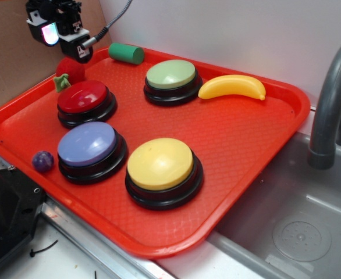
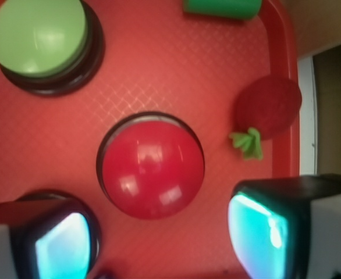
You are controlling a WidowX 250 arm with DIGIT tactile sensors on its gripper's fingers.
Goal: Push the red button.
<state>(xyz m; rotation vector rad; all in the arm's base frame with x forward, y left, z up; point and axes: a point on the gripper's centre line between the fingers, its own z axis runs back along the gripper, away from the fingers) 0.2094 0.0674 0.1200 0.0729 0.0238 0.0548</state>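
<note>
A: Quick one. Where's your gripper [image 2: 159, 238]?

B: Up high over the tray's [image 1: 258, 151] back-left corner, well clear of everything. In the wrist view both fingers [image 2: 260, 229] sit far apart at the bottom edge, nothing between them. Wide open, empty.

A: And the red button [image 2: 152, 165]?

B: Left side of the tray, behind the blue button [image 1: 89, 148], just in front of the strawberry [image 1: 70, 71]. Wrist view has it almost centred, a bit ahead of the fingertips.

A: So how should you do the press?

B: My read: you're nearly lined up already. Nudge so the dome's middle sits under one fingertip or the closed tips, then come straight down. Close the claw first if you want one solid contact point; open, the fingers may straddle the dome and miss the top. Keep off the strawberry, it's red too and just beside the button. Press vertically, no sideways drag, or the base may slide on the tray.

A: Tray contents, near to far?

B: Yellow button [image 1: 162, 168] nearest, blue button and a small purple ball [image 1: 42, 161] at left, then the red button, then the green button [image 1: 171, 78] and a banana [image 1: 233, 87], strawberry and a green cylinder [image 1: 125, 53] at the back rim. Sink [image 1: 292, 232] to the right looks empty.
</note>
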